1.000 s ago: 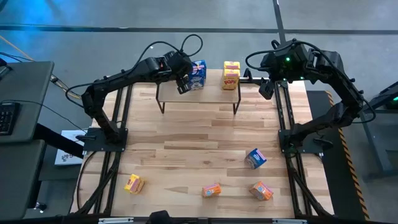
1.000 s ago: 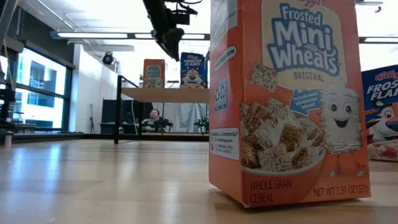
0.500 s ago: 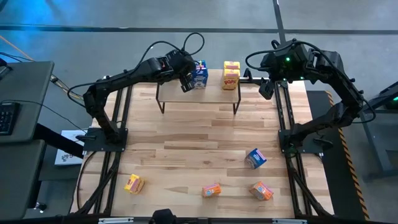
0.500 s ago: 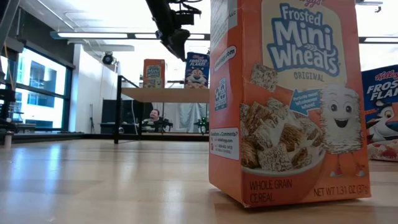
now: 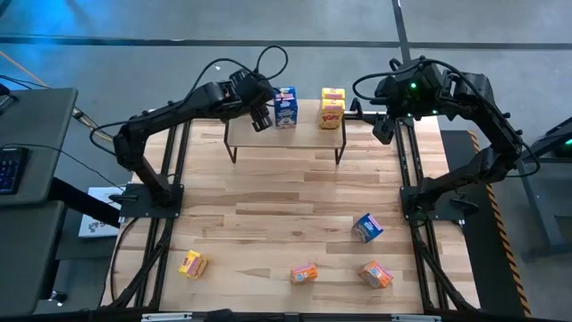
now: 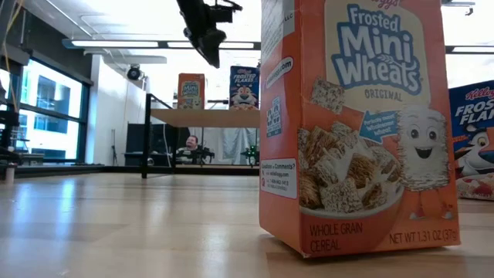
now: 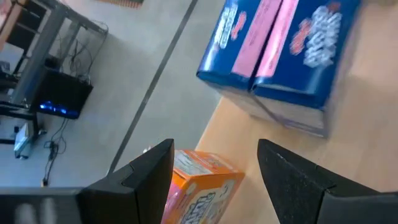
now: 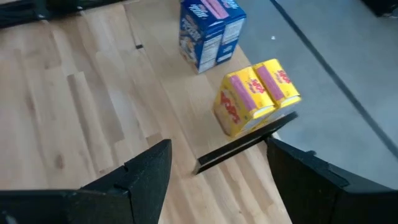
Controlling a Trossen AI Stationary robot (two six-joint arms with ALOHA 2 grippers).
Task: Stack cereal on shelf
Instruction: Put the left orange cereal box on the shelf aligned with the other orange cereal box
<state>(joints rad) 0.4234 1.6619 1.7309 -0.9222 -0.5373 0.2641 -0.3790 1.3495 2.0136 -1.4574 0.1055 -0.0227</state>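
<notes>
On the shelf [image 5: 268, 134] stand two blue Frosted Flakes boxes, two yellow boxes and an orange box. The left gripper [image 5: 260, 120] hovers just beside the blue boxes, fingers spread, holding nothing. The right gripper [image 5: 382, 128] waits off the shelf's other end, also spread and empty. Nearest the low camera stands an orange box [image 6: 355, 123] reading "Frosted Mini Wheats Original, Whole Grain Cereal".

The shelf [image 5: 284, 134] carries two blue boxes [image 5: 285, 106], two yellow boxes [image 5: 332, 107] and an orange box; four boxes [image 5: 304, 273] sit on the table [image 5: 268, 215].
</notes>
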